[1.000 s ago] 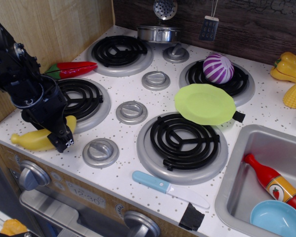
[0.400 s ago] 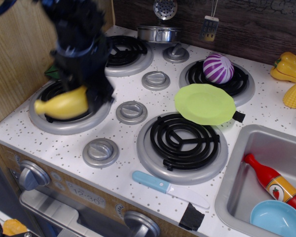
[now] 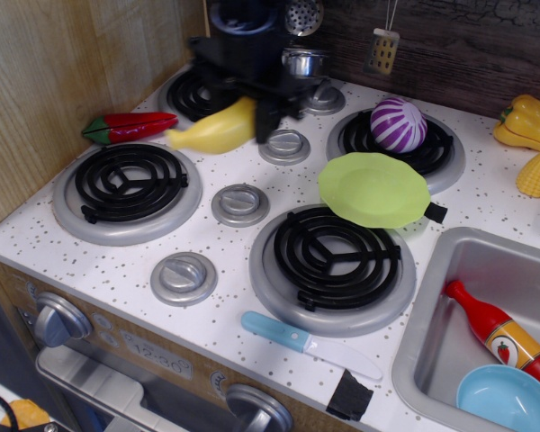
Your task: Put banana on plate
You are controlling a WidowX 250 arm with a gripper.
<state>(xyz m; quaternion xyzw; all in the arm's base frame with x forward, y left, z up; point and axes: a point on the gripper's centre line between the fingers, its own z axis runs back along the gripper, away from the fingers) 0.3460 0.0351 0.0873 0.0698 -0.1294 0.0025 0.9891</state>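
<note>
The yellow banana hangs in the air over the stove's middle left, nub end pointing left. My black gripper is shut on its right end, held above the back-left burner area; the image is motion-blurred there. The lime-green plate lies to the right, resting on the edge of the front-right burner, empty. The gripper is about a burner's width to the left of the plate.
A red chili pepper lies at the left wall. A purple striped ball sits on the back-right burner. A small pot stands at the back. A blue knife lies at the front. The sink holds a red bottle and a blue bowl.
The gripper has lifted the banana from the front-left corner and carried it up and to the right, now past the front-left burner towards the stove's middle.
</note>
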